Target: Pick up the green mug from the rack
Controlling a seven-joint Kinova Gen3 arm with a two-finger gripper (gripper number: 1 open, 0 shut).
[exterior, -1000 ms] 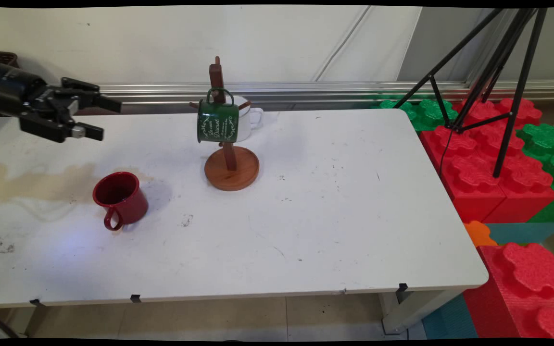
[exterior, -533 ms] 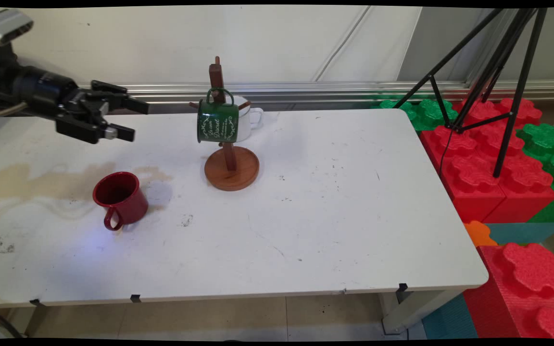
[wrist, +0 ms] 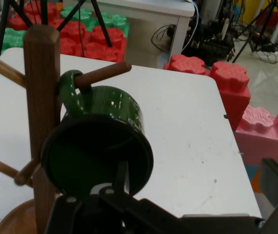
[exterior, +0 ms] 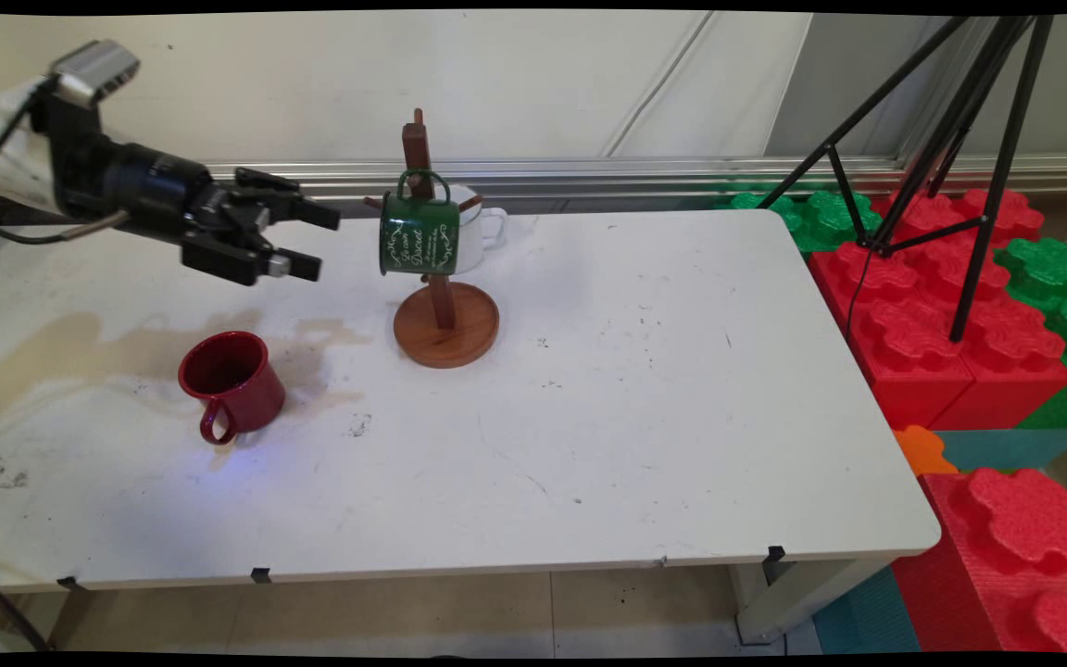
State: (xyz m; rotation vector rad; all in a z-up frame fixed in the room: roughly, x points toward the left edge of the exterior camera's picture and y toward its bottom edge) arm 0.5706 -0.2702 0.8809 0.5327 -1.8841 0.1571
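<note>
Tool advanced toward the mug rack.
The tool (exterior: pixel 311 243), released and empty, has been moved rightward above the worktop (exterior: pixel 645 389), near the green mug (exterior: pixel 419 235) hung on the wooden rack (exterior: pixel 445 324); the red mug (exterior: pixel 232 382) lies nearer the camera.

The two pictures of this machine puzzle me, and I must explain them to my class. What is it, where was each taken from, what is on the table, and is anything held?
It is a robot arm ending in a black two-finger end effector. The main view looks down across the white table from a fixed camera; the hand view is from a camera riding on the arm, looking along the fingers. On the table stand a red mug and a wooden mug tree. A green mug hangs by its handle from a peg, a white mug behind it. The end effector is open, holds nothing, and points at the green mug's open mouth.
</note>
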